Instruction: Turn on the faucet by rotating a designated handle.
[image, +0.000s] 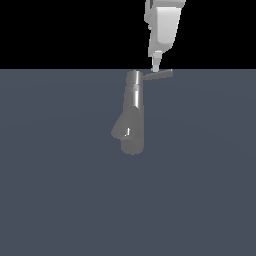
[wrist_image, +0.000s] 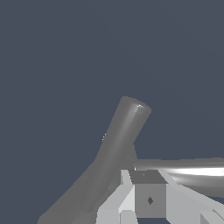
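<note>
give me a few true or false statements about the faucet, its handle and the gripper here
1. The handle sticks out from the top of the faucet toward the exterior view's right. True.
2. The gripper is down by the faucet's base. False: it comes in from above and its tip sits at the handle, near the top of the column.
3. The spout angles off low on the column toward the exterior view's left. True.
4. The handle is thicker than the faucet's column. False: it is a thin rod, much slimmer than the column.
5. The faucet lies flat on its side. False: it stands upright on the grey surface.
</note>
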